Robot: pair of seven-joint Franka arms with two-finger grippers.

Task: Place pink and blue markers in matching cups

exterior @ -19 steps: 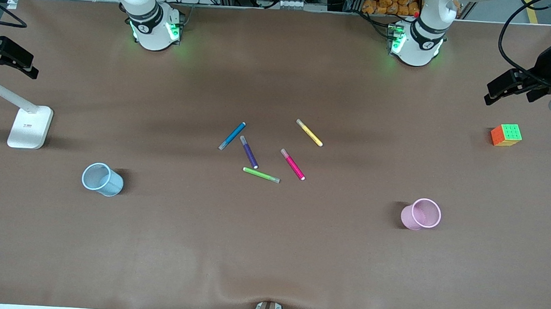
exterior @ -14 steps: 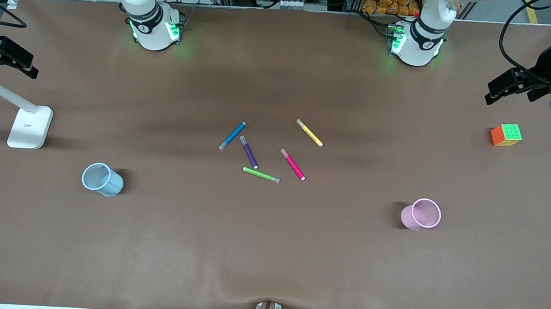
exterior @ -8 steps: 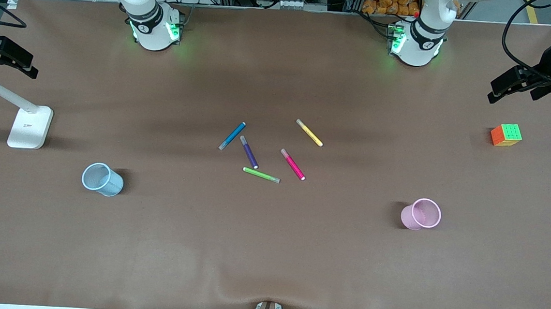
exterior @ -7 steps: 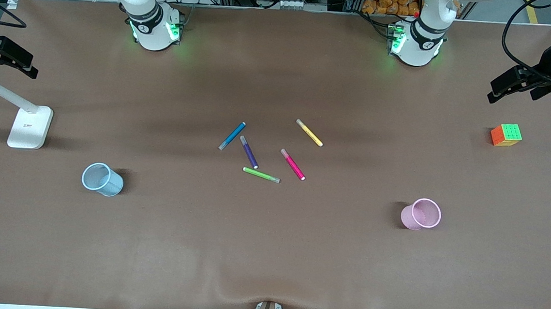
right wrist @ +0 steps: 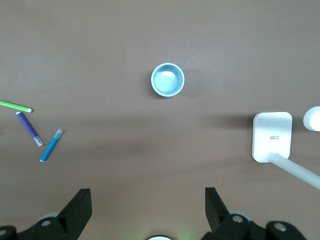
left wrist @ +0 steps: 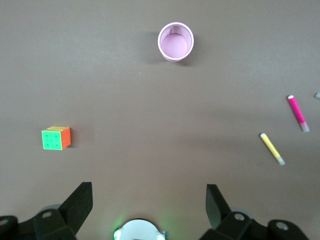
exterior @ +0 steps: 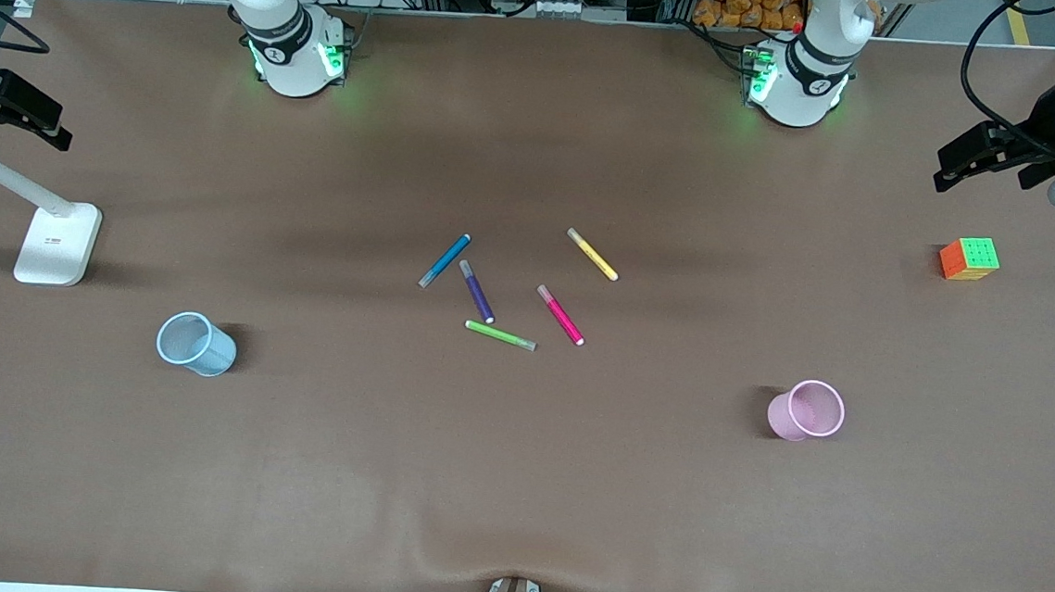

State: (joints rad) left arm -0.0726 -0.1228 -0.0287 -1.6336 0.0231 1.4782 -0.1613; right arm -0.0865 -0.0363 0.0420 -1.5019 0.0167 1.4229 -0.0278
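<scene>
The blue marker [exterior: 444, 260] [right wrist: 51, 145] and the pink marker [exterior: 560, 315] [left wrist: 298, 113] lie flat among other pens at the table's middle. The light blue cup [exterior: 196, 344] [right wrist: 168, 79] stands upright toward the right arm's end. The pink cup [exterior: 807, 410] [left wrist: 175, 41] stands upright toward the left arm's end. Both cups are nearer the front camera than the pens. My left gripper [exterior: 981, 179] [left wrist: 148, 192] hangs high over the left arm's end of the table, open and empty. My right gripper [exterior: 20, 140] [right wrist: 148, 197] hangs high over the right arm's end, open and empty.
A purple pen [exterior: 478, 292], a green pen [exterior: 500, 335] and a yellow pen [exterior: 593, 254] lie with the two markers. A colour cube [exterior: 969, 258] [left wrist: 56, 138] sits under the left gripper's end. A white lamp base [exterior: 58, 243] [right wrist: 272, 136] stands at the right arm's end.
The left gripper has drifted slightly toward the arms' bases, away from the cube. The right gripper, markers and cups have not moved.
</scene>
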